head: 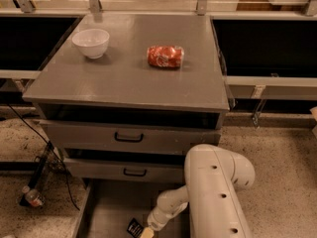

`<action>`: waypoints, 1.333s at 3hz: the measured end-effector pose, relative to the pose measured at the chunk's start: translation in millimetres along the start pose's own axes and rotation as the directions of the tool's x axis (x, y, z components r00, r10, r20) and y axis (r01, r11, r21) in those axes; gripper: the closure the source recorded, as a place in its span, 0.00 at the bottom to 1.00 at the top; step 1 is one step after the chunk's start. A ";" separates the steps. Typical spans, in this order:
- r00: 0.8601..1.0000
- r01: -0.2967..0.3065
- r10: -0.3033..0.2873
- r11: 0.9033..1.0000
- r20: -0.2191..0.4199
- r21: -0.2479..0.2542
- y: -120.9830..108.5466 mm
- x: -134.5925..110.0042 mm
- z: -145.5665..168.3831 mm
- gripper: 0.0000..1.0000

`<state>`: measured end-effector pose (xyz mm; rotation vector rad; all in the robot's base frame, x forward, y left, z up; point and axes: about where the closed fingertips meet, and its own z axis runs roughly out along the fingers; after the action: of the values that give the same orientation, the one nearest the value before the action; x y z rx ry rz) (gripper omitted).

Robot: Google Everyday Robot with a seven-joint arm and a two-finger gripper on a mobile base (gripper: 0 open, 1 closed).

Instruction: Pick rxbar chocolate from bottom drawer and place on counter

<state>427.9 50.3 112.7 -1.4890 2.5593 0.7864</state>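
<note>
The bottom drawer is pulled open at the lower edge of the camera view, showing its plain grey floor. The rxbar chocolate lies in it near the bottom edge, a small black wrapper partly cut off by the frame. My gripper reaches down into the drawer on the white arm, right beside the bar and touching or nearly touching it. Most of the gripper is cut off at the frame's bottom. The counter is the broad grey top of the cabinet above.
A white bowl and a red soda can lying on its side are on the counter. Two grey drawers with black handles sit above the open one. A cable and a plastic bottle lie on the floor at left.
</note>
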 end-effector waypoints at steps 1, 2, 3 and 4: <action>1.000 0.000 0.000 1.000 0.000 0.000 0.0 0.0 0.0 0.15; 1.000 0.000 0.000 1.000 0.000 -0.001 0.2 0.1 0.3 0.36; 1.000 0.000 0.000 1.000 -0.004 -0.008 1.8 0.8 3.0 0.38; 1.000 0.000 0.000 1.000 -0.002 -0.016 3.1 1.1 3.2 0.51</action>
<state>424.2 52.1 110.8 -1.4949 2.5602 0.8085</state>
